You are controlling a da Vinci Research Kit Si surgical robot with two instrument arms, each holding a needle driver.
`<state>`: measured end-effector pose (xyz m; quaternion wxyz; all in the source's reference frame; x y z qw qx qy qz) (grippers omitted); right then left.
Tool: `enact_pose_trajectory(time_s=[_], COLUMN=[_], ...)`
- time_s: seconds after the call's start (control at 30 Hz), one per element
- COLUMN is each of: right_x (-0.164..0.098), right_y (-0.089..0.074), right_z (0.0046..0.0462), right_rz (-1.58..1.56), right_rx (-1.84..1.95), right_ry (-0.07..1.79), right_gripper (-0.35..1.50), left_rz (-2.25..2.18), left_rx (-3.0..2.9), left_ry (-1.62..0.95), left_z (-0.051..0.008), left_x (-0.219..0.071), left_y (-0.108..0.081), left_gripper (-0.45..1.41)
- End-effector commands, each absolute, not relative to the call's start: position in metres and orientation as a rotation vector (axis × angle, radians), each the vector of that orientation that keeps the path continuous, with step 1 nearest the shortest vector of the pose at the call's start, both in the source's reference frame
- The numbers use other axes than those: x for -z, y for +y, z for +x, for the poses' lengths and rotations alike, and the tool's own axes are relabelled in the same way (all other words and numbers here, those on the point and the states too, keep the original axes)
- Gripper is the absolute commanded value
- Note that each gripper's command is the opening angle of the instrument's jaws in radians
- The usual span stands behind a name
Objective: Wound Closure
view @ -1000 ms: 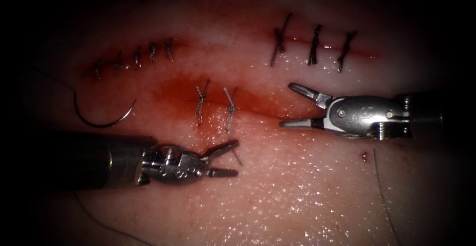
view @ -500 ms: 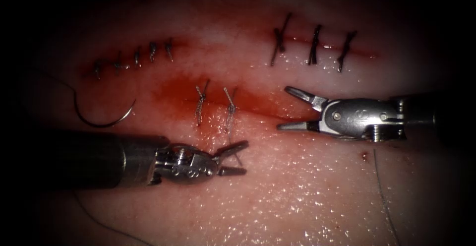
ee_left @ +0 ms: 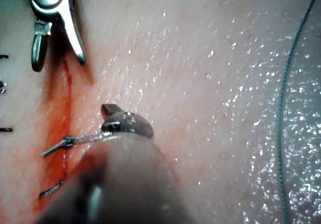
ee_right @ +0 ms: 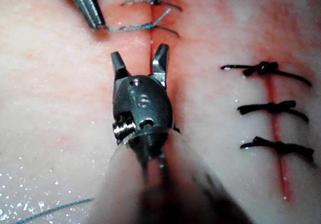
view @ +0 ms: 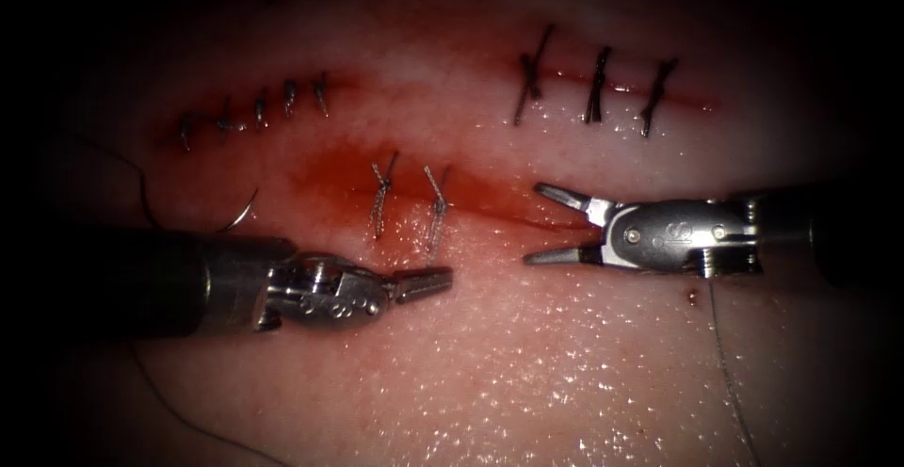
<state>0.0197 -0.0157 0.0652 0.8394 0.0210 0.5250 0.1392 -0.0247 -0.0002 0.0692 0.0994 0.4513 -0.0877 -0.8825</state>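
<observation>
My left tool point(view: 443, 280) lies low on the left side of the middle cut point(view: 490, 209), its jaws shut on the free thread tail of the right-hand grey stitch point(view: 437, 211). The right wrist view has that tail point(ee_left: 80, 138) running into the shut jaws point(ee_left: 111, 114). Open and holding nothing, my right tool point(view: 533, 224) straddles the unstitched stretch of the cut; its jaws point(ee_right: 140, 52) gape just short of the two grey stitches point(ee_right: 145, 14). The curved needle point(view: 247, 209) lies free on the tissue at far left, not in the tissue, partly behind my left shaft.
A second grey stitch point(view: 379, 196) sits left of the held one, in red fluid point(view: 330, 177). Two other cuts lie further back: several dark stitches point(view: 259, 109) at upper left, three point(view: 595, 86) at upper right. Loose thread point(view: 727, 363) trails at lower right.
My left tool's jaws have closed on the stitch's thread tail and the tool has lifted slightly. The right tool has slid a little to the left, its jaws somewhat narrower.
</observation>
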Motion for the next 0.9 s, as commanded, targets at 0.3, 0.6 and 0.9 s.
enact_pose_trajectory(time_s=[0.3, 0.6, 0.9], right_x=[-0.070, -0.070, -0.070], right_y=[-0.018, -0.017, -0.017], right_z=[0.0252, 0.0291, 0.0325], right_rz=[0.022, -0.091, -0.171], right_rx=[-0.160, -0.160, -0.146], right_ry=[1.223, 1.270, 1.285], right_gripper=[0.84, 0.89, 0.91], left_rz=[1.406, 1.395, 1.392], left_rx=[2.612, 2.612, 2.622], left_ry=[-0.287, -0.294, -0.295], left_z=[-0.0239, -0.0244, -0.0251], left_x=[-0.067, -0.066, -0.066], left_y=[0.000, 0.000, -0.001], left_gripper=[-0.45, -0.45, -0.45])
